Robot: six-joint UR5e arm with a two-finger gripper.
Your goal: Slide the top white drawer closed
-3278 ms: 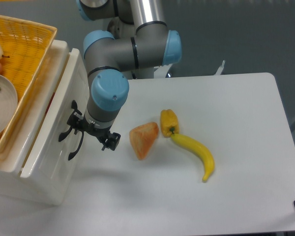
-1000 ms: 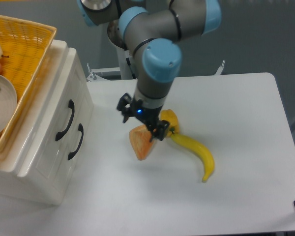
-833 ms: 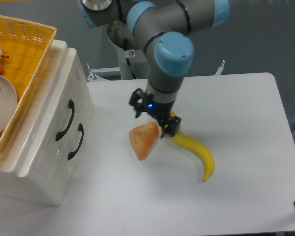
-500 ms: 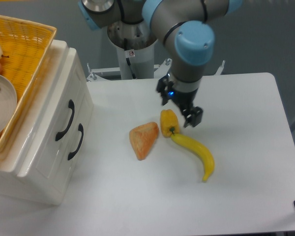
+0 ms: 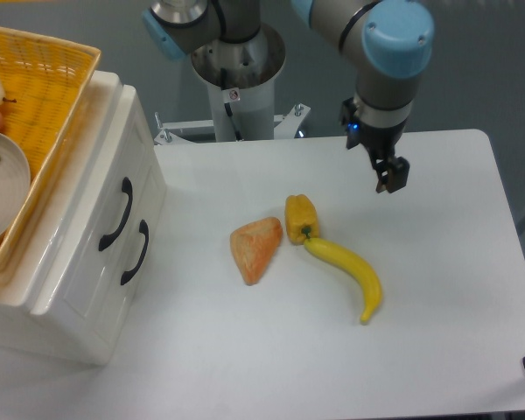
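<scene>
Glossy white top white drawer [image 5: 114, 188] — seemingly plastic; woven wicker basket [image 5: 48, 83]; matt table [image 5: 437, 289].

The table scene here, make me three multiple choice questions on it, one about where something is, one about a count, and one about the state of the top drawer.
1. Where does the banana lie?
A. in the basket
B. on the table, its stem end by the yellow pepper
C. on top of the cabinet

2. How many black handles show on the cabinet front?
A. one
B. two
C. three

3. What is the state of the top white drawer?
A. pulled fully out
B. half open
C. closed, flush with the cabinet front

Answers:
1 B: the banana rests on the white table, its stem end meeting the yellow pepper.
2 B: one handle sits on the top drawer, and one on the lower drawer.
3 C: its front sits level with the lower one, and the gripper hangs far off over the table.
</scene>
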